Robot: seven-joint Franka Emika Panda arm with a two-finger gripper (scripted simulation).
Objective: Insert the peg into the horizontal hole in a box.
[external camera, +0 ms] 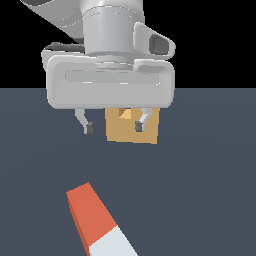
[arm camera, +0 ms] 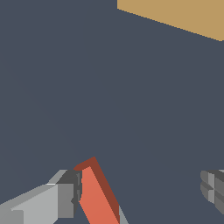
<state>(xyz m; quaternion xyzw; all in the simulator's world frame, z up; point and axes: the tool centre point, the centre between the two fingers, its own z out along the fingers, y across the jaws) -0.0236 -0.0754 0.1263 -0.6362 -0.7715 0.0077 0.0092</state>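
1. The peg lies flat on the dark floor at the near side of the exterior view, a little left of centre. Its red-orange half points away from the camera, and its white half runs toward the near edge, where the frame cuts it off.
2. In the wrist view the red-orange end of the peg shows close beside one finger, but whether the two touch cannot be told from this picture.
3. The gripper hangs above the floor in the middle of the exterior view, farther away than the peg and well apart from it. Its two fingers are spread wide with nothing between them.
4. In the wrist view the gripper shows the same wide gap, with floor and the red-orange end of the peg showing between the fingers.
5. The box, a tan block, sits on the floor behind the gripper, just right of centre. The gripper body hides its upper part, and the exterior view's right finger stands in front of its face.
6. A small opening shows at the top of the box face, partly covered.
7. In the wrist view only a tan slab of the box appears.
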